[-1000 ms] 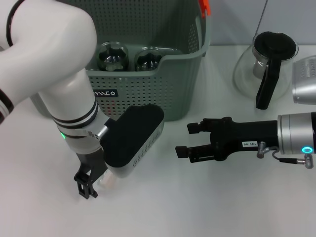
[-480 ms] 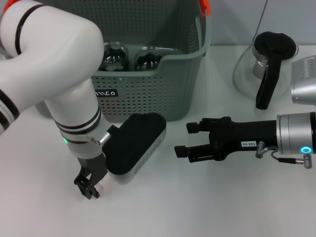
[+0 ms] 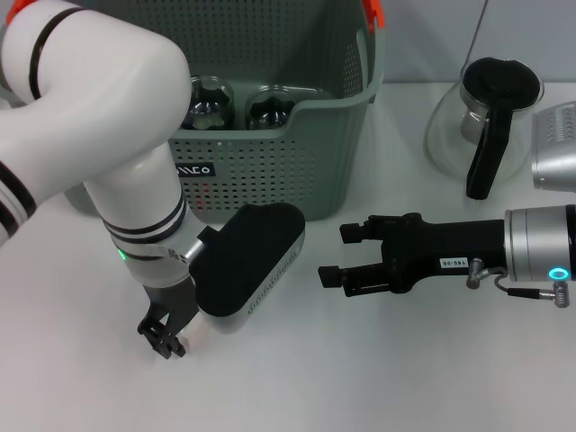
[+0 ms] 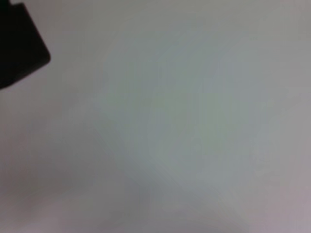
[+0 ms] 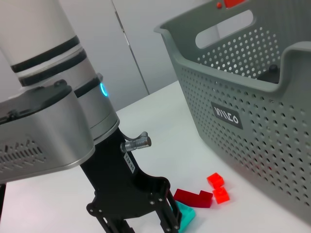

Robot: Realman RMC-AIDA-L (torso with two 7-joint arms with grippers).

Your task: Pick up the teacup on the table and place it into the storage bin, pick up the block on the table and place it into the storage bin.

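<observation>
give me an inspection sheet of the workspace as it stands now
surface: white table, bare in front of both arms.
job's things: storage bin stands at the back left, two dark glass items inside. Blocks on the table by the bin: teal block at the left gripper's fingers, dark red block and bright red block beside it. Teacup: cannot identify one.
clutter: glass pot with black lid and handle at the back right; silver perforated object at the right edge.
grippers: left gripper down at the table, one finger beside the teal block; right gripper open, empty, level above the table.
cables: thin cable on the right wrist.
surroundings: pale wall panels behind the bin.
</observation>
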